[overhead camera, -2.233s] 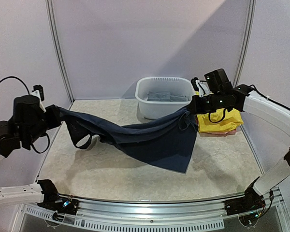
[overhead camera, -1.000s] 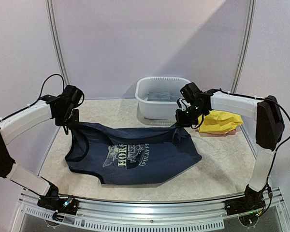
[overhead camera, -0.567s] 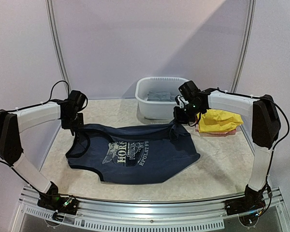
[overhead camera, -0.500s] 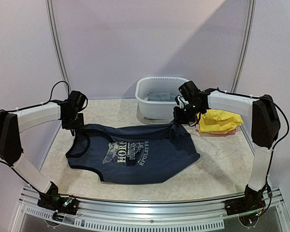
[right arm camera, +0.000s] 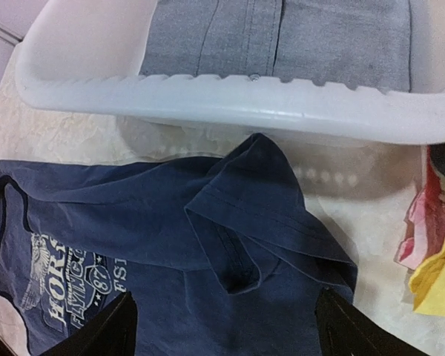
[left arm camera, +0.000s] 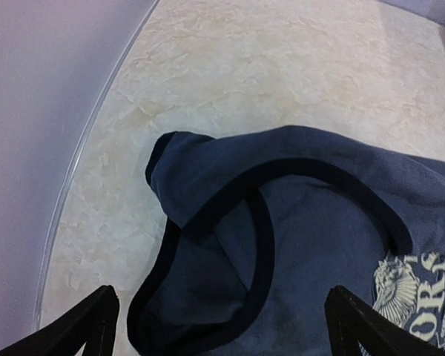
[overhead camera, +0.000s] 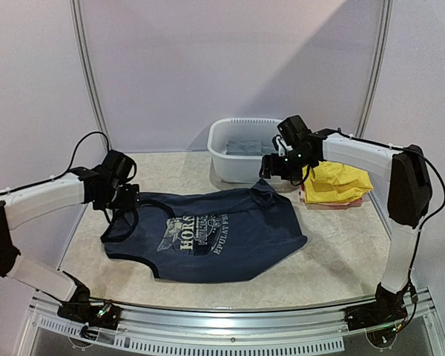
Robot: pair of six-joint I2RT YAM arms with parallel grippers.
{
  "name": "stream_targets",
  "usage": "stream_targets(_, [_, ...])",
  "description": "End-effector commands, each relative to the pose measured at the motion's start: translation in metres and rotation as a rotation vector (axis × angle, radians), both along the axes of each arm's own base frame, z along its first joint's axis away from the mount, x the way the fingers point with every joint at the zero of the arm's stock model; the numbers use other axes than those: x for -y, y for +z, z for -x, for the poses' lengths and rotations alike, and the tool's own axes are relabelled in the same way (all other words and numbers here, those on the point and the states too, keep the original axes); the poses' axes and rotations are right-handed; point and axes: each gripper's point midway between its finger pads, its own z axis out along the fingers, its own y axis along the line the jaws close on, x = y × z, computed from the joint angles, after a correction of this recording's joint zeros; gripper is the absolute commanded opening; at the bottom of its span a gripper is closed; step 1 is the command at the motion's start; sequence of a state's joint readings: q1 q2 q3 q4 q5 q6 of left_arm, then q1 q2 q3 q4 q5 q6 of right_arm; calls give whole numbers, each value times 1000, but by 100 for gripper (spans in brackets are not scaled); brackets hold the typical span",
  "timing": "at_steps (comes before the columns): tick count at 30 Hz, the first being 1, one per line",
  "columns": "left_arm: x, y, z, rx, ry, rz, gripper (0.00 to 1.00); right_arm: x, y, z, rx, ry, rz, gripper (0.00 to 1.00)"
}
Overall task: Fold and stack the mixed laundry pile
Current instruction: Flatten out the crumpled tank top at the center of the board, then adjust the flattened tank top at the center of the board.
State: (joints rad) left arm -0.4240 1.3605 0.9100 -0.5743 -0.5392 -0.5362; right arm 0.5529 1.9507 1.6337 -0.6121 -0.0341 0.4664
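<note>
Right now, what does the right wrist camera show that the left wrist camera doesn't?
Only the right wrist view shows the white basin holding folded grey fabric, the yellow cloth over a pinkish one, and the navy tank top's rumpled hem corner. Only the left wrist view shows the table's left rim. Both show that top's white print and the marbled table.
</note>
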Motion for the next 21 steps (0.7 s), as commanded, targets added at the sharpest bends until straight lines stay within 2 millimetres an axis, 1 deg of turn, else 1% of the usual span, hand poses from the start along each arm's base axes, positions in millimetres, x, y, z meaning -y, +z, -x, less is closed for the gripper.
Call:
stream_targets(1, [3, -1, 40, 29, -3, 61, 97, 32, 27, 20, 62, -60, 42, 86])
stream_targets(2, [6, -2, 48, 41, -14, 89, 95, 38, 21, 28, 52, -69, 43, 87])
stream_targets(3, [9, -2, 54, 51, -29, 122, 90, 46, 12, 42, 37, -75, 46, 89])
stream_targets(4, [16, -6, 62, 52, -62, 157, 86, 49, 14, 48, 40, -87, 29, 90])
stream_targets(5, [27, -7, 67, 62, -109, 196, 82, 57, 7, 63, 26, -92, 28, 93])
stream_targets(6, [41, -6, 71, 74, -172, 236, 78, 62, 4, 75, 18, -95, 18, 93])
stream_targets(7, [58, -5, 75, 79, -247, 270, 75, 64, -4, 86, 2, -92, 13, 93])
stream_targets(8, [73, -4, 79, 83, -311, 291, 73, 65, -4, 97, 5, -87, -12, 93])
stream_targets(10, [100, -1, 88, 85, -427, 298, 71, 58, -14, 121, -31, -37, -61, 92])
stream_targets(11, [111, -1, 91, 87, -476, 293, 69, 54, -21, 133, -53, -7, -78, 90])
stream_targets(13, [137, 1, 94, 94, -571, 290, 66, 49, -29, 153, -80, 36, -106, 85])
stream_targets(14, [152, 2, 97, 92, -626, 292, 65, 49, -36, 161, -91, 46, -107, 83])
stream_targets(15, [166, 2, 100, 91, -677, 290, 64, 48, -38, 168, -92, 51, -122, 81])
stream_targets(17, [192, -3, 106, 71, -774, 263, 63, 50, -47, 180, -113, 56, -148, 77])
stream_targets(19, [207, -10, 112, 47, -819, 219, 62, 54, -57, 189, -136, 46, -153, 74])
stream_targets(21, [209, -22, 114, 1, -807, 175, 62, 60, -68, 197, -153, 31, -149, 74])
